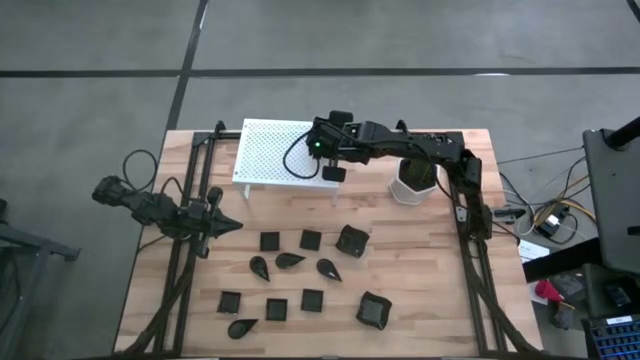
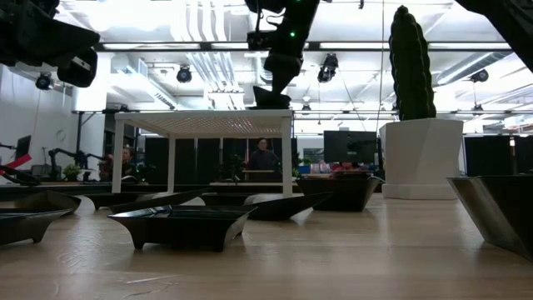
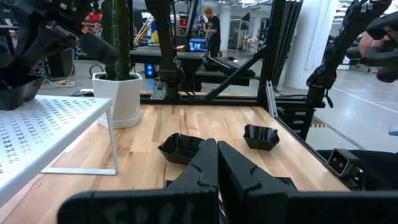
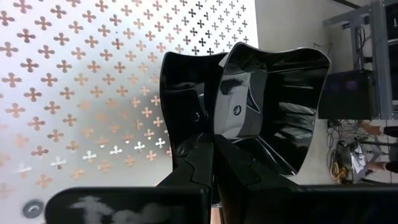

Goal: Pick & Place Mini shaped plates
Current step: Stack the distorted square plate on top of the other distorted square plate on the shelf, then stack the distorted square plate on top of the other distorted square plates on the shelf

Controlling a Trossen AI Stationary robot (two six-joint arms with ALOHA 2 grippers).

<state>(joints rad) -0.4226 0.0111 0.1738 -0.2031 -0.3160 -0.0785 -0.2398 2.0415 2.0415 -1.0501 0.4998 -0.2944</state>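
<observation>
My right gripper [image 1: 330,160] is over the near right corner of the white perforated rack [image 1: 275,150], shut on a black raised-rim square dish [image 4: 273,106]. In the low view the dish [image 2: 271,98] is right at the rack's top [image 2: 208,123]. Whether it touches the rack, I cannot tell. My left gripper [image 1: 235,224] is shut and empty, high over the table's left side. Several small black dishes lie flat on the table in front of the rack, among them a flat square [image 1: 270,240], a teardrop [image 1: 290,260] and a raised-rim square [image 1: 373,310]. My right gripper pinches the dish's raised wall [image 4: 219,118] at one side, one finger inside the hollow [image 4: 245,118] and one outside [image 4: 186,124]. The fingers come from above, pointing down at the rack. The dish is tilted on edge, its hollow turned toward the wrist camera.
A white pot with a green cactus [image 1: 413,180] stands right of the rack, under my right arm. Black frame rails [image 1: 470,215] run along both table sides. Bare wood lies between the rack and the dishes.
</observation>
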